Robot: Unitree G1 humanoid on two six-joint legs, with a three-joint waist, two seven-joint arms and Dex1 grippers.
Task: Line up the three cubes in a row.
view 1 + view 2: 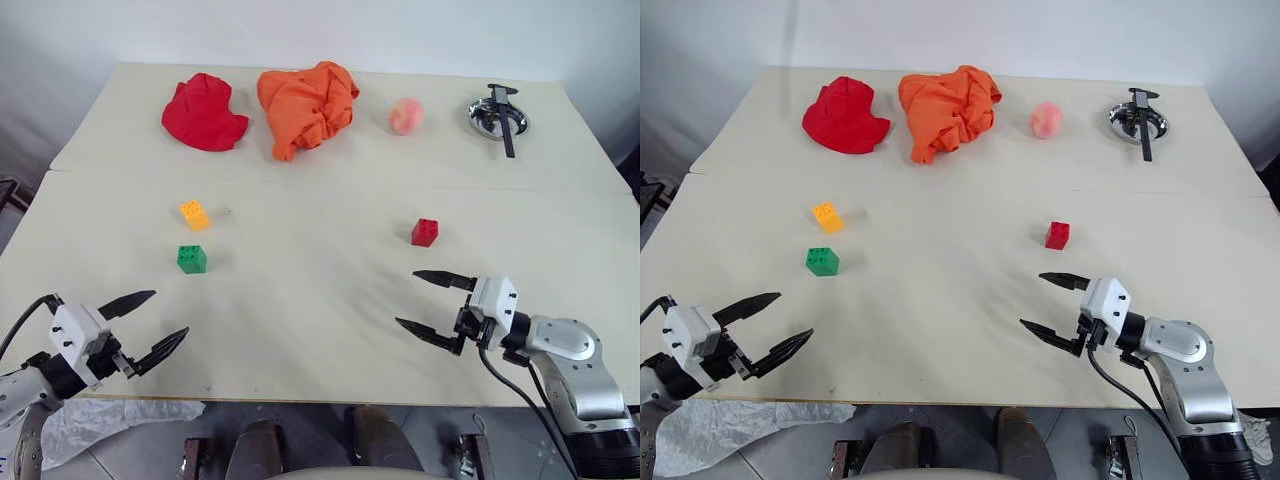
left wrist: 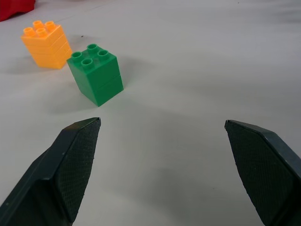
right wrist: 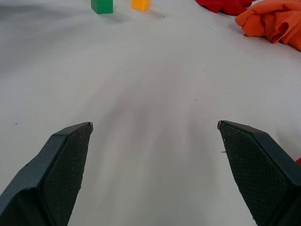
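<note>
Showing a pale cream table [image 1: 320, 320] from above, with a seam running across it between a far panel and a near panel, set against a white wall. The near edge of the table cuts off the floor below, where a crumpled sheet of clear plastic [image 1: 110, 420] is partly hidden. At the far right a small metal dish [image 1: 497, 118] holds a black tool [image 1: 505, 120] whose kind is hard to make out. Also on the far panel lie a red cloth [image 1: 205, 112], an orange cloth [image 1: 306, 104] and a pink ball [image 1: 406, 116]; in the right wrist view both cloths are cut off at the frame edge.

The three bricks stand on the near panel, studs up. The yellow-orange brick [image 1: 194, 214] and the green brick [image 1: 191, 258] sit near each other on the left side, apart, the green one nearer the robot. The red brick [image 1: 424, 232] stands well apart from them on the right, just beyond the right gripper [image 1: 432, 305].

The left gripper [image 1: 142, 325] hangs over the near left corner, fingers spread wide and empty, pointing toward the green brick. The right gripper is likewise spread wide, grasping nothing, above bare table.
</note>
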